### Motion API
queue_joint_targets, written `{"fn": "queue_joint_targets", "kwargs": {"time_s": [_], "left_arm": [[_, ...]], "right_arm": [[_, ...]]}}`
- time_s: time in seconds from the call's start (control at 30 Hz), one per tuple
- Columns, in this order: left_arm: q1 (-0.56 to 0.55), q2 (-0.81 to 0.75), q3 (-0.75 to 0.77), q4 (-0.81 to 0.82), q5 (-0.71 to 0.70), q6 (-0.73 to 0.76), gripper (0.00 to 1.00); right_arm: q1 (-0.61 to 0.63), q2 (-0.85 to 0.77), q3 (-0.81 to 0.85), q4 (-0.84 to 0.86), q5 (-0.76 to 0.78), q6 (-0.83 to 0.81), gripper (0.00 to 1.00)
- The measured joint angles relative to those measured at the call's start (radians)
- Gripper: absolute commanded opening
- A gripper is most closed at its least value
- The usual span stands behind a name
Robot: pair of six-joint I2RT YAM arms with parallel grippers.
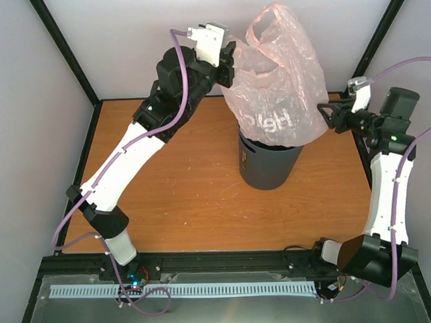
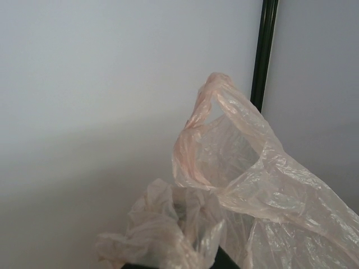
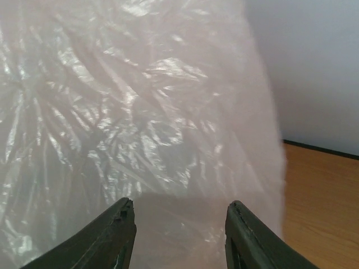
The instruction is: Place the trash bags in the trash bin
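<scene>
Right claw (image 3: 179,207): jaws parted, nothing between them, dark fingers (image 3: 112,235) framing a wall of crinkled film. The wrist view doesn't show whether the tips touch the bag (image 3: 140,112). From overhead they sit just beside its right flank.

Left claw (image 1: 228,62): high, toward the desk's far edge, at the bag's upper left. Its wrist view shows a wad of film bunched at the bottom edge where the jaws would be. It reads as pinched shut on the bag, though the fingers themselves are hidden.

Bag: bottom hanging over the mouth of the bin (image 1: 269,167). Most of it balloons above the rim, with one handle loop (image 1: 264,21) standing up. The bin is upright, mid-desk (image 1: 188,198), a little toward the far right corner.

Step in hand, as I judge it: getting the bulk down inside.
- The film is full of air. Press slowly from the top so it vents.
- A sideways shove from your right claw could tip or slide the bin, which looks unbraced. Press downward instead, or steady the rim.
- Bring the left claw down over the bin mouth before you release. Let go high and the bag may spring out or drape over the side.
- Mind the loop: it could snag a finger when you pull away.
</scene>
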Motion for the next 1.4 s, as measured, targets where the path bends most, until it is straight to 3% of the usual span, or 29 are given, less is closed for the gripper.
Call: {"fn": "queue_joint_targets", "kwargs": {"time_s": [0.4,0.63,0.77,0.93,1.07,1.4], "left_arm": [[0.000,-0.017,-0.006,-0.013,-0.011,-0.006,0.01],[0.000,-0.045,-0.006,-0.011,-0.024,-0.006,0.01],[0.000,-0.050,-0.006,-0.010,-0.033,-0.005,0.01],[0.000,-0.048,-0.009,-0.010,-0.045,0.000,0.01],[0.000,-0.038,-0.009,-0.008,-0.051,0.002,0.01],[0.000,-0.027,-0.039,0.014,-0.082,0.023,0.01]], "right_arm": [[0.337,0.065,0.067,-0.053,0.027,-0.047,0.45],[0.411,0.129,0.153,-0.078,0.056,-0.053,0.51],[0.354,0.119,0.180,-0.134,0.017,-0.063,0.55],[0.130,0.068,0.227,-0.223,-0.093,-0.078,0.59],[0.037,0.046,0.236,-0.277,-0.138,-0.093,0.60],[-0.032,0.043,0.164,-0.291,0.014,-0.107,0.59]]}}
